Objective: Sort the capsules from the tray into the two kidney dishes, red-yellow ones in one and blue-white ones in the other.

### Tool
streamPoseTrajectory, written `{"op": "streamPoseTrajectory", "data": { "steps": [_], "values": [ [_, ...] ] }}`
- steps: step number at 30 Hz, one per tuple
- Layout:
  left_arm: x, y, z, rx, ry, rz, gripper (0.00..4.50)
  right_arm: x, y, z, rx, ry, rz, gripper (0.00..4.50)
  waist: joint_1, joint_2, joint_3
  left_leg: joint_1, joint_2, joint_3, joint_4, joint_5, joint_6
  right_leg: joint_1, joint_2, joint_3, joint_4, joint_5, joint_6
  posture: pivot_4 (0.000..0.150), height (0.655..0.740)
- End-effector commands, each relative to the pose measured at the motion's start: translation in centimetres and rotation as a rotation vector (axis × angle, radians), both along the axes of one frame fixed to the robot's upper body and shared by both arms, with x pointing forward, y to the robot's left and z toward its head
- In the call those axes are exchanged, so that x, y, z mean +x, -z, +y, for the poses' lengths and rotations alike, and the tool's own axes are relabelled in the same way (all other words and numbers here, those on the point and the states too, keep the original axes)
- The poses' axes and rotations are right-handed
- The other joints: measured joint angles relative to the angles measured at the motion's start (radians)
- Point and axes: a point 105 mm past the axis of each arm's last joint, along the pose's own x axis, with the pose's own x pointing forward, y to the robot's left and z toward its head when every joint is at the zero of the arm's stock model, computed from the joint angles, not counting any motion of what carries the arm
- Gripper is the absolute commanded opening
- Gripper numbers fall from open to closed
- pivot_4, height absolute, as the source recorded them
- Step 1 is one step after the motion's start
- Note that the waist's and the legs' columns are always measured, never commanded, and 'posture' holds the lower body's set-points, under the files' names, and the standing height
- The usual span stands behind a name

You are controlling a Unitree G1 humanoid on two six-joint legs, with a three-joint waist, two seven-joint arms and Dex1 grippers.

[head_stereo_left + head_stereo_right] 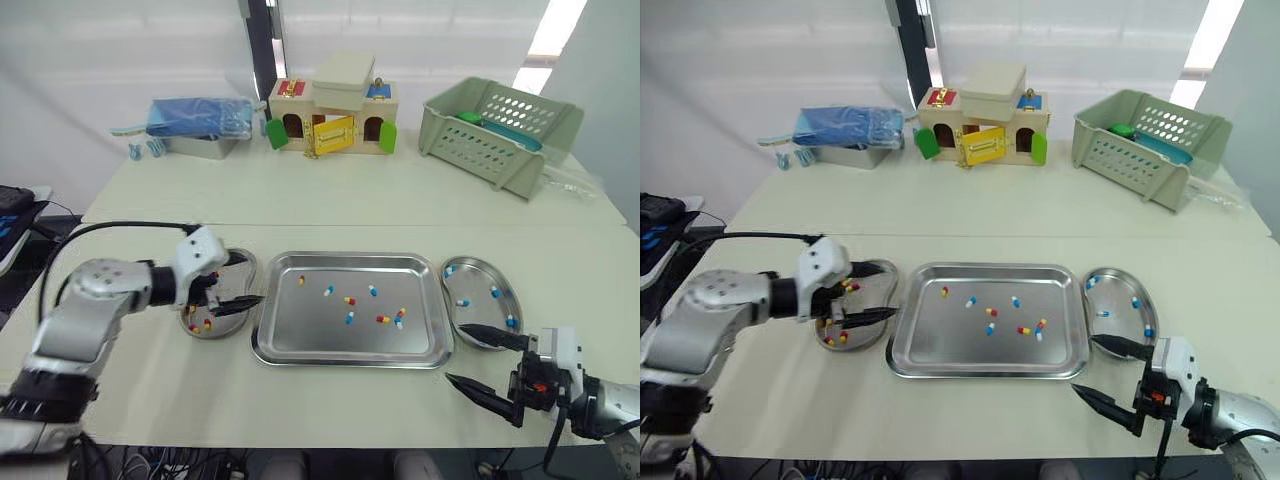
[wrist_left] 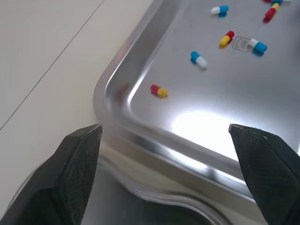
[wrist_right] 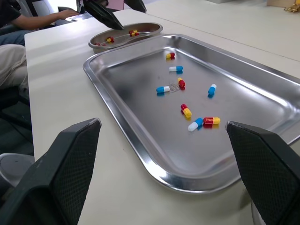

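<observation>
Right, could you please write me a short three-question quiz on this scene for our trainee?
1. How many two-coloured capsules lie in the rectangular steel tray?
2. True or false: the left tool and the right tool are both open.
3. The steel kidney dish on the robot's right holds: A, red-yellow capsules; B, blue-white capsules; C, nothing.
Key: 1 eight; 2 true; 3 B.

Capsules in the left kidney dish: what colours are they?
Red-yellow capsules, shown best in the right wrist view.
</observation>
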Motion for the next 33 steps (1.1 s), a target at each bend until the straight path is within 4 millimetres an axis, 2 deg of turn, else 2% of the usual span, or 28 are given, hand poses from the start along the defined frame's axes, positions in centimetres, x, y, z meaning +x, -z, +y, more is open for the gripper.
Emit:
{"op": "streamPoseTrajectory", "data": {
  "steps": [1, 11, 22, 26, 29, 33],
  "values": [
    [1.2, 0.7, -1.8, 0.078, 0.133, 0.002, 4.47, -0.5, -0.4, 0.9, 0.015, 0.009, -0.028, 4.50, 0.000, 0.000, 0.000, 0.000, 0.000, 0.000, 0.000, 0.000, 0.000, 0.000, 0.000, 0.000, 0.000, 0.000, 0.000, 0.150, 0.7400],
    [4.4, 2.3, -3.2, 0.165, 0.218, 0.026, 4.47, -2.3, 0.6, 0.6, 0.001, 0.044, -0.017, 4.50, -0.005, -0.001, 0.000, 0.000, 0.000, 0.000, 0.001, 0.000, 0.000, 0.000, 0.001, 0.000, 0.000, 0.000, 0.000, 0.150, 0.7400],
    [5.3, 3.6, -3.5, 0.172, 0.207, 0.116, 4.47, -2.4, 0.6, 1.2, 0.017, 0.073, -0.021, 4.50, -0.008, -0.001, 0.000, 0.000, 0.000, -0.001, 0.001, 0.000, 0.000, 0.000, 0.001, -0.001, 0.000, 0.000, 0.000, 0.150, 0.7400],
    [5.2, 3.9, -3.5, 0.184, 0.218, 0.131, 3.63, -2.4, 0.5, 1.4, 0.021, 0.079, -0.023, 4.50, -0.008, -0.001, 0.000, 0.000, 0.000, -0.001, 0.001, 0.000, 0.000, 0.000, 0.001, 0.000, 0.001, 0.000, 0.000, 0.150, 0.7400],
    [5.3, 4.2, -3.4, 0.202, 0.215, 0.129, 2.70, -2.4, 0.5, 1.4, 0.024, 0.086, -0.026, 4.50, -0.008, -0.001, 0.000, 0.000, 0.000, -0.001, 0.001, 0.000, 0.000, 0.000, 0.001, -0.001, 0.001, 0.000, 0.000, 0.150, 0.7400],
    [5.2, 4.5, -3.2, 0.220, 0.218, 0.129, 2.70, -2.5, 0.5, 1.5, 0.027, 0.090, -0.023, 4.50, -0.008, -0.001, 0.000, 0.000, 0.000, -0.001, 0.001, 0.000, 0.000, 0.000, 0.001, -0.001, 0.001, 0.000, 0.000, 0.150, 0.7400]
  ]
}}
